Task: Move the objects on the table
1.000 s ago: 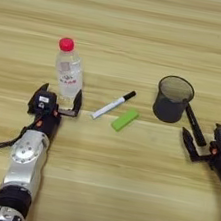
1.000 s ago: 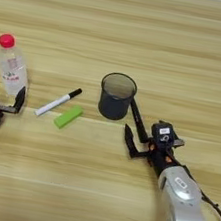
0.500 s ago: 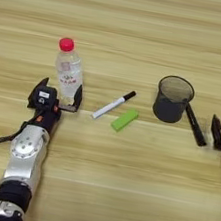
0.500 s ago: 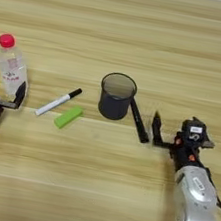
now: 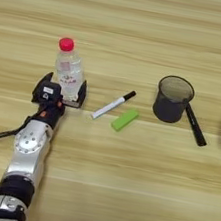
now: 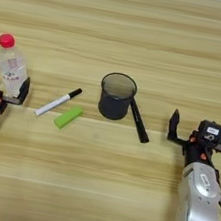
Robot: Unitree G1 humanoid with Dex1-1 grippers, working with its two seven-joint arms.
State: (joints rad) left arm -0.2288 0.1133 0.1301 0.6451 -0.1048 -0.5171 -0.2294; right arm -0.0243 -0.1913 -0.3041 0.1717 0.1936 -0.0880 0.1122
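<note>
- Clear plastic makes up the small bottle with a red cap (image 5: 68,70), which stands upright between the two black fingers of the left gripper (image 5: 65,91); the fingers sit spread either side of its base, and whether they actually press on it cannot be told.
- Judging by its look, the bottle is light and top-heavy with thin, slick walls that would dent; the lower body where the fingers already stand seems the best hold.
- Its label is a pale band with small print too fine to read; no brand can be made out.
- Just to the right of that gripper lie a white pen with a black cap (image 5: 113,105) and, beside it, a small bright-green rectangular block (image 5: 124,120), both flat on the light-wood table (image 5: 121,185). The block looks stiff and light, easiest taken across its short sides.
- Further right stands a dark grey round cup (image 6: 117,96), open end up, probably rigid and best pinched at the rim.
- A thin black pen-like stick (image 6: 138,120) lies with its upper end against the cup's right side.
- The right gripper (image 6: 195,137) hovers just above the table well right of the stick, fingers apart, holding nothing.
</note>
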